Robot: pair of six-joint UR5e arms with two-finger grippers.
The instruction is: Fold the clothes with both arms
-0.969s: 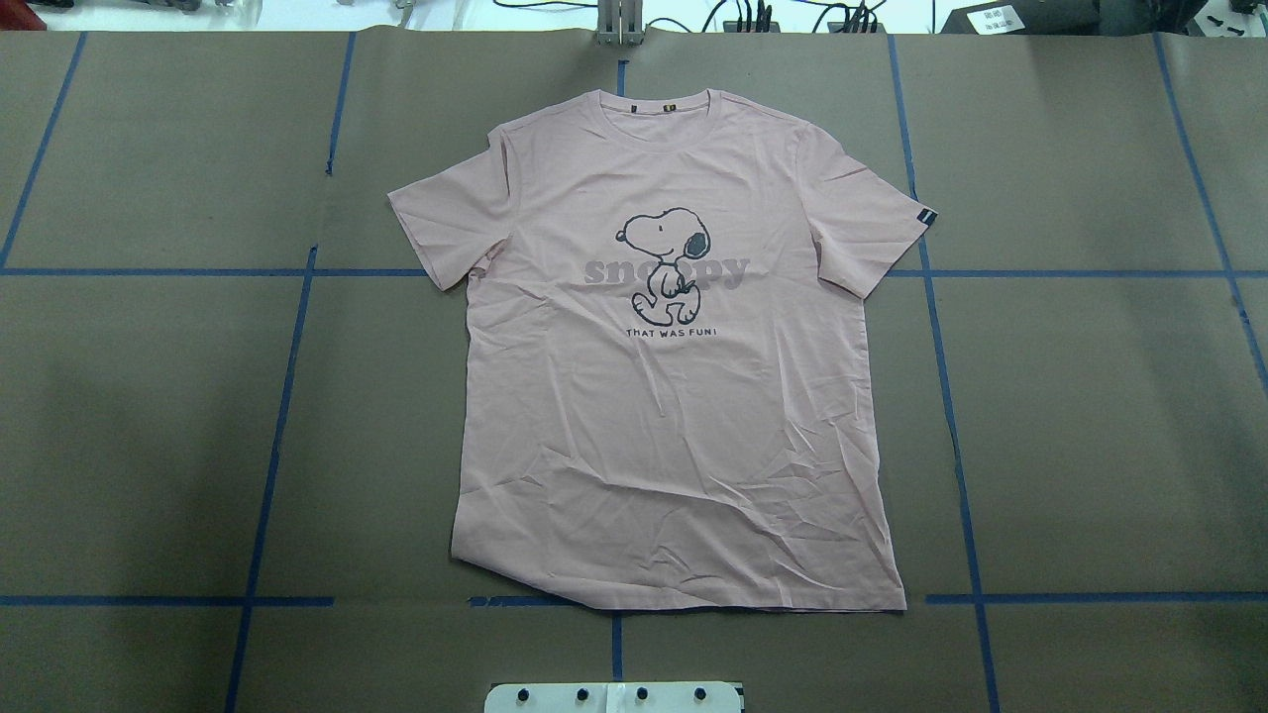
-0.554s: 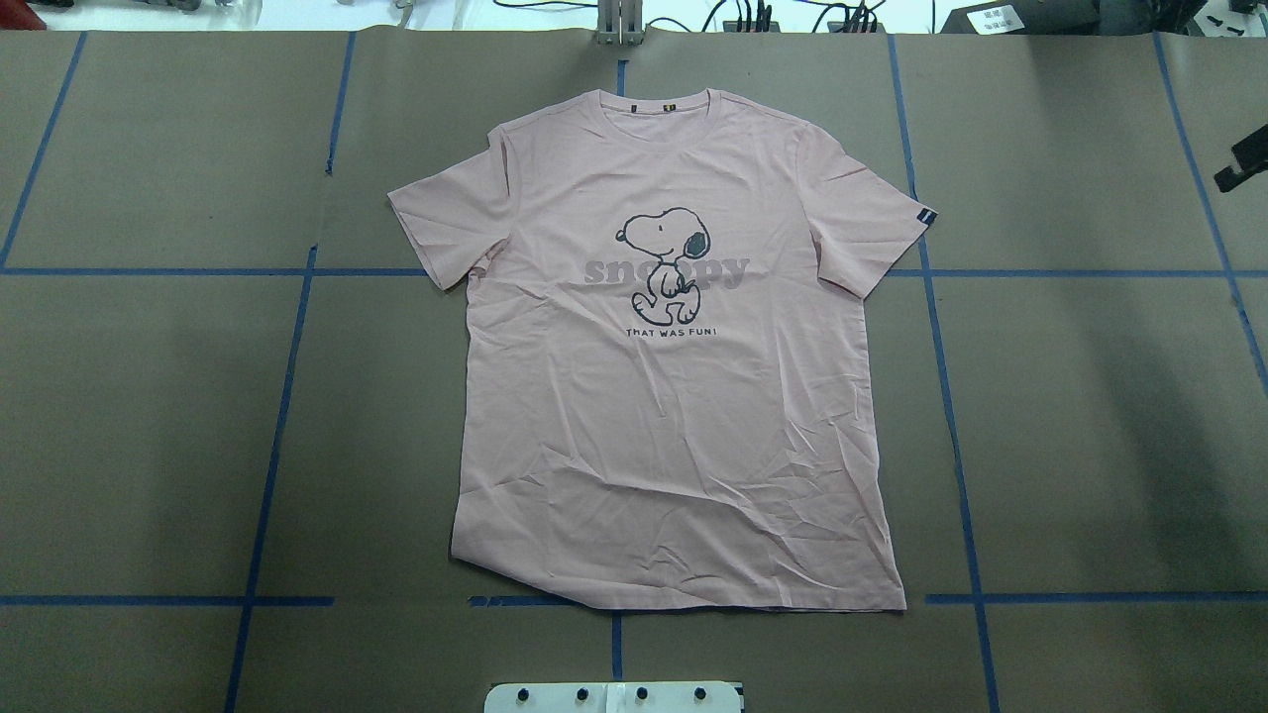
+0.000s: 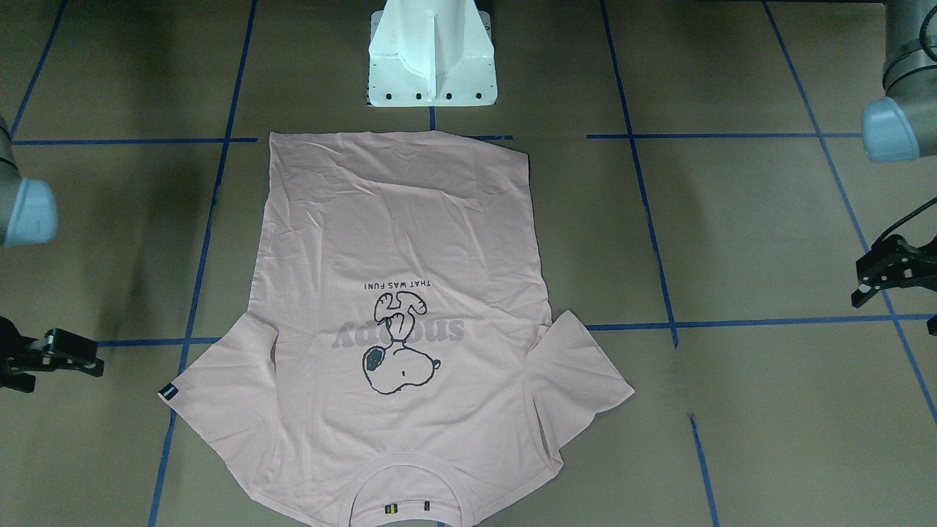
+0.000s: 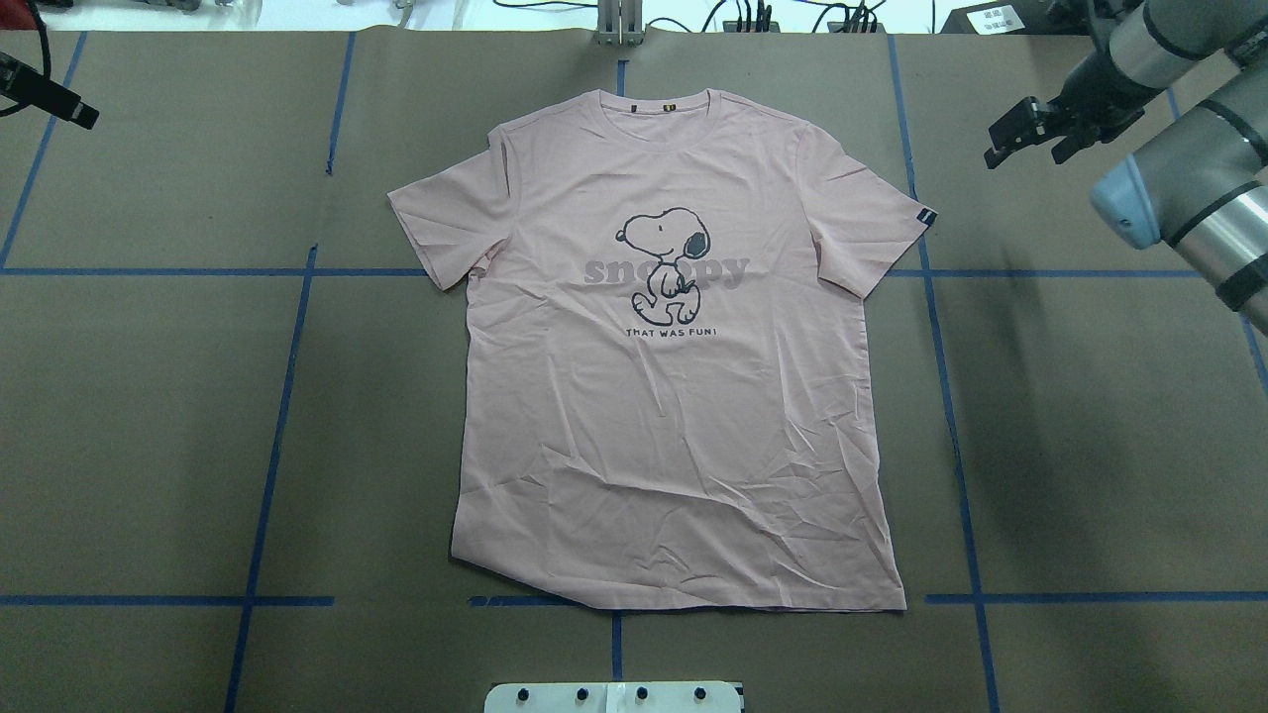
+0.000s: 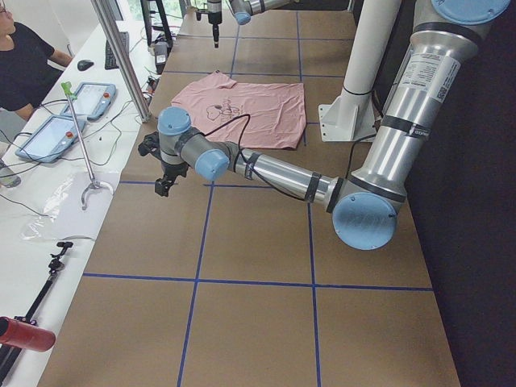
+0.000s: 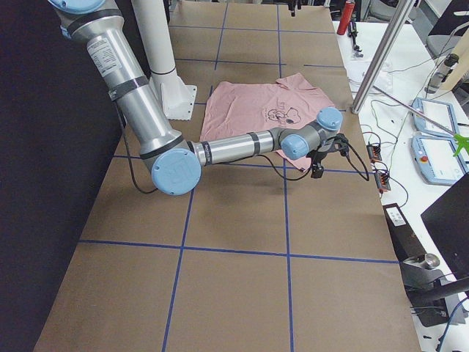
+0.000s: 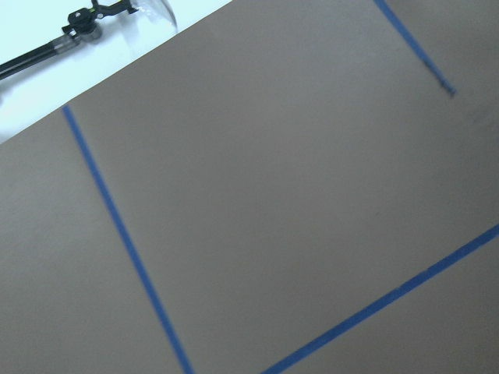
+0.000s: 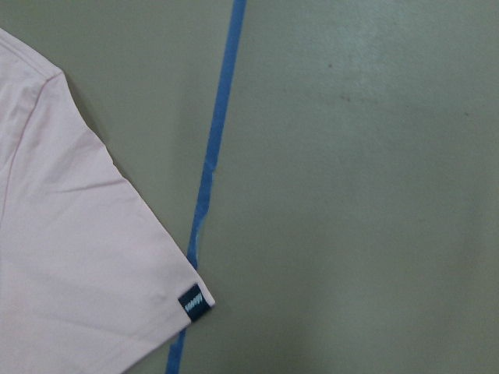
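Observation:
The pale pink T-shirt (image 4: 674, 396) lies flat and face up on the brown table, collar at the far side; it also shows in the front view (image 3: 395, 307). Its black sleeve tag (image 4: 925, 217) shows in the right wrist view (image 8: 192, 300) at the sleeve's corner. My right gripper (image 4: 1025, 156) hovers open and empty to the right of that sleeve, at the left edge of the front view (image 3: 66, 366). My left gripper (image 4: 59, 104) is open and empty far left of the shirt, at the right edge of the front view (image 3: 897, 307).
The white pedestal (image 3: 432, 58) stands at the near edge behind the shirt's hem. Blue tape lines (image 4: 287, 347) grid the table. A side bench with tablets (image 5: 60, 129) and a seated person (image 5: 24, 64) runs along the far edge.
Both arms have come into the overhead view. The right gripper moved in from the right edge toward the tagged sleeve; the left gripper appeared at the upper left. The shirt has not moved.

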